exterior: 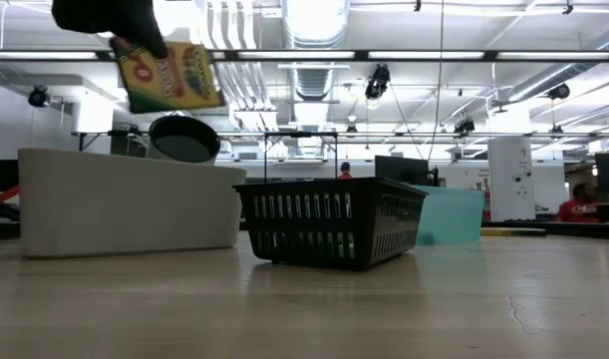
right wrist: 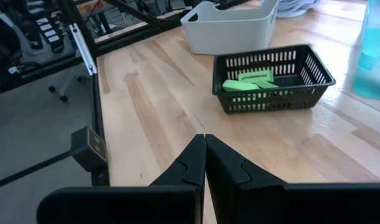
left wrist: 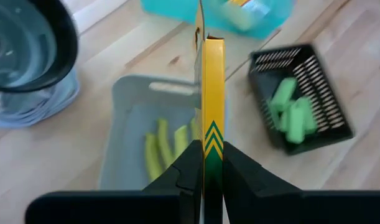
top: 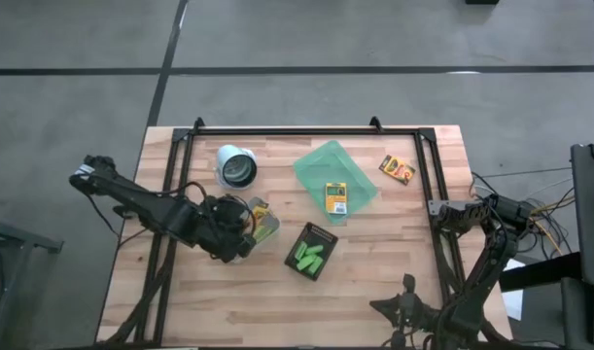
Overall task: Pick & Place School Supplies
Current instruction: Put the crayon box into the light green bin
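- Step in hand, as I read it: placing. left gripper [left wrist: 213, 171] is clamped on a crayon box [left wrist: 213, 93], held edge-on in the air over the grey bin [left wrist: 124, 134]
- Bin sits left of centre, between the white cup [top: 237, 167] and the black basket [top: 312, 251]; yellow-green pieces already lie in it
- Next move likely calls for carrying right to the green tray, then releasing
- Left arm reaches in from the table's left edge, wrist pitched down at the bin
- Other crayon boxes: one on the green tray [top: 316, 167], one far right on the table
- right gripper [right wrist: 204, 152] closed on nothing, parked low at the near right
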Controlling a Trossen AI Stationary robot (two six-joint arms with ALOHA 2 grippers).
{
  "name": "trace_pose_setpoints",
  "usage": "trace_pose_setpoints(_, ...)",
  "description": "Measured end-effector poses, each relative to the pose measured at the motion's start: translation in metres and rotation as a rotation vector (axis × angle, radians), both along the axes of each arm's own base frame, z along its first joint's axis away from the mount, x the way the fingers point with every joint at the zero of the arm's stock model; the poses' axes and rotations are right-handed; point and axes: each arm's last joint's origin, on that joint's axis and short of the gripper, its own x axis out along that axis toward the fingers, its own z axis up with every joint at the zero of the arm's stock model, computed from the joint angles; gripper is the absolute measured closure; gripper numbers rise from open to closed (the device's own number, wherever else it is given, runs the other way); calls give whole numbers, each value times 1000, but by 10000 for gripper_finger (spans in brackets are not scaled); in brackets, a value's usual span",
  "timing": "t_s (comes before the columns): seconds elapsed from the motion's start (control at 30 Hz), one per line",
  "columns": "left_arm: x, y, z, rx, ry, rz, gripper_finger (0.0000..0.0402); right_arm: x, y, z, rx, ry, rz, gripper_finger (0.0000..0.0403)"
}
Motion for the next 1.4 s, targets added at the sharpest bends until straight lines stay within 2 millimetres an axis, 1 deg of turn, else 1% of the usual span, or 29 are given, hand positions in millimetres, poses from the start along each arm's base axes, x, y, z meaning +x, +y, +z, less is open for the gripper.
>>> trace_pose_setpoints(0.2,-7,2,-4,-17,82,13,360,1,1,1,10,-4,0,394)
trace_pose_setpoints(0.43,-7,2,-4,12,90,-16,360,1,1,1,13,-5,-1,394)
trace_pose_setpoints(0.6,-2,2,-2,59,44,-36,360,1,1,1,13,-5,-1,394)
trace_pose_setpoints(0.7,5,3,2,104,-17,-55,360,1,1,1,12,-5,-1,394)
trace_pose_setpoints(0.87,25,10,9,131,-135,-94,360,1,1,1,6,-3,1,394)
trace_pose_setpoints(1.03,42,19,9,164,-162,-151,360,1,1,1,-41,11,21,394)
trace_pose_setpoints(1.17,53,34,5,197,-128,-170,360,1,1,1,-101,29,46,394)
trace_pose_setpoints(1.27,61,47,1,191,-101,-187,360,1,1,1,-141,41,63,394)
trace_pose_setpoints(1.4,76,66,-1,202,-122,-239,360,1,1,1,-175,51,77,394)
